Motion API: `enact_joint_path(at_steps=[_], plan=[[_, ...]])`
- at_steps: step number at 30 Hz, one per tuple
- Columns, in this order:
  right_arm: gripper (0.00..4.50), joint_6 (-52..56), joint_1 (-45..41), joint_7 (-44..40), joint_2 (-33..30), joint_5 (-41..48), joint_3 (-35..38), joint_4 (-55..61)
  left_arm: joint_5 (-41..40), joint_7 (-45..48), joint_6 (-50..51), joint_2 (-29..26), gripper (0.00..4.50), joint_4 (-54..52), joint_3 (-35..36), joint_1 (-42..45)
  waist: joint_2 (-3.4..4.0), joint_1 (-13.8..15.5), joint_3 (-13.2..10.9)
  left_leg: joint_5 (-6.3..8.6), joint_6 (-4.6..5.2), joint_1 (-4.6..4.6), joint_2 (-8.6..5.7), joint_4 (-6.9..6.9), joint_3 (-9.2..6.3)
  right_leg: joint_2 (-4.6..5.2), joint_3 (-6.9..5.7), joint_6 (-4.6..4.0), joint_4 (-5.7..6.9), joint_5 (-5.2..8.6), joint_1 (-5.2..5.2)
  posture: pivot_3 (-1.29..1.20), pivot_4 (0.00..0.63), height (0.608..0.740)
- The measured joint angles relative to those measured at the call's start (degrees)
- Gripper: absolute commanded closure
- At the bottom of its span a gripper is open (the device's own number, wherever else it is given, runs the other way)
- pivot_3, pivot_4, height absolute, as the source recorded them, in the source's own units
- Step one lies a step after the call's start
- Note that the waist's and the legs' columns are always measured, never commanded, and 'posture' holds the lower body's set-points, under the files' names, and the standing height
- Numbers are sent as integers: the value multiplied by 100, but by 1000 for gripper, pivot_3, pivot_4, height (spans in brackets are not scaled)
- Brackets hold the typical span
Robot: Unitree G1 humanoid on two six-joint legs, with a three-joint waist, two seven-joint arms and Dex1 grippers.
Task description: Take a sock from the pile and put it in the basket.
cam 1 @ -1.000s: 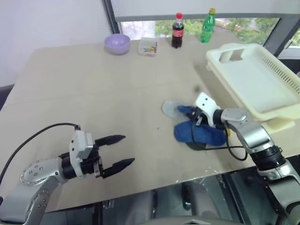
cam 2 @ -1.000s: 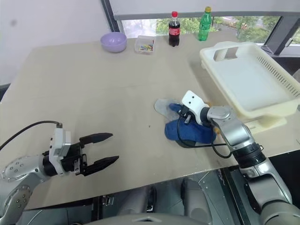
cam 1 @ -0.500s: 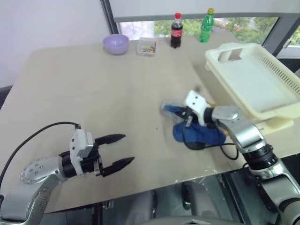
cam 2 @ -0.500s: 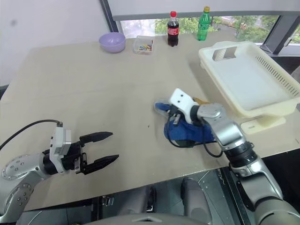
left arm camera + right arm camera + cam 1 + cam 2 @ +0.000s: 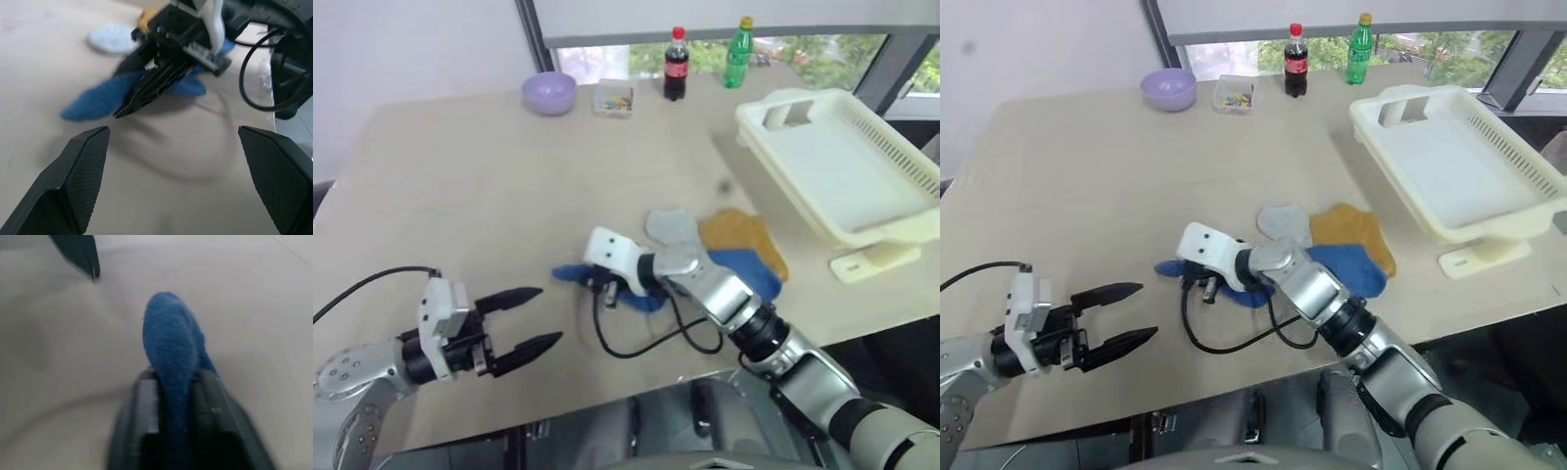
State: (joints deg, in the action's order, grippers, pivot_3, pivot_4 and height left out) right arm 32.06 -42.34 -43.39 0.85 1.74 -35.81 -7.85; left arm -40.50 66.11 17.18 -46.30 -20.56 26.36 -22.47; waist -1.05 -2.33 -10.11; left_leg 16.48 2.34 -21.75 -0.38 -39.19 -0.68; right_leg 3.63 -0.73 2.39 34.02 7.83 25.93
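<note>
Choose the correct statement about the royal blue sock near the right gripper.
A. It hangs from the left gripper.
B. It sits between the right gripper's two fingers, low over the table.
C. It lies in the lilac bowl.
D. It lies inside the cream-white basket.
B: in the right wrist view the royal blue sock runs between the fingers of the right gripper, over the table.

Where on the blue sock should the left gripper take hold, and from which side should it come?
I would grip the free end of the blue sock, coming low from the robot's left. That end sticks out past the right gripper, which pinches it further back, and is held just above the table, toward the left gripper, whose jaws stand open.
</note>
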Motion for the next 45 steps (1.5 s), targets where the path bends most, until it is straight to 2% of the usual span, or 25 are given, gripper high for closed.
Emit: enact_joint_path(at_steps=[3,6,9,12,17,22,27,39,42,45], plan=[[1223,-2,-287,9,370,-26,-30,-197,0,48,-1,-12,0,91,56,-48,6,-8,-3,-2,-4,-3,3,2,-2,-4,-1,-1,6,0,10,0,150,732],[1223,101,-289,-115,186,9,-13,132,-1,69,0,-11,0,91,69,-81,17,27,-10,-1,-9,-9,0,3,-11,0,-6,-7,3,-3,10,0,150,732],[1223,632,28,-436,-536,318,175,1148,-6,75,6,-6,0,95,88,-114,9,51,-5,-1,-8,-15,-16,3,-9,17,-5,-14,-7,-9,8,0,150,732],[1223,1134,176,-521,-911,573,492,1735,-6,83,11,-5,0,100,107,-120,1,15,-1,-1,-8,-11,-13,3,-5,13,-5,-3,-3,-2,10,0,150,732],[1223,1183,371,-485,-1317,590,577,1754,30,136,9,-24,0,247,106,93,2,-5,-1,-5,-16,-2,-1,5,-1,-12,-8,-1,7,1,11,0,150,732],[1223,997,339,-358,-1185,470,477,1362,98,179,41,-60,0,376,37,327,0,-12,0,-7,-19,-1,13,5,2,-29,-5,-8,7,-4,14,0,150,732],[1223,1377,317,-190,-1222,357,428,1134,114,227,76,-96,0,388,34,417,1,7,0,-7,-19,-8,17,5,0,-19,-3,-10,0,-5,14,0,150,732],[1223,2320,494,-111,-1769,461,467,1864,256,327,60,-93,0,433,32,318,0,4,0,-6,-19,-7,12,5,1,-10,-5,-8,0,-5,14,0,150,732],[2080,2498,510,-110,-1820,547,473,1912,283,350,41,-89,0,447,17,348,0,5,0,-6,-19,-8,12,5,1,-10,-5,-8,0,-5,15,0,150,732],[3442,2540,513,-175,-1867,650,454,1936,317,364,12,-87,0,543,9,434,-1,3,1,-6,-19,-9,12,5,1,-9,-5,-8,-4,-5,14,0,150,732]])
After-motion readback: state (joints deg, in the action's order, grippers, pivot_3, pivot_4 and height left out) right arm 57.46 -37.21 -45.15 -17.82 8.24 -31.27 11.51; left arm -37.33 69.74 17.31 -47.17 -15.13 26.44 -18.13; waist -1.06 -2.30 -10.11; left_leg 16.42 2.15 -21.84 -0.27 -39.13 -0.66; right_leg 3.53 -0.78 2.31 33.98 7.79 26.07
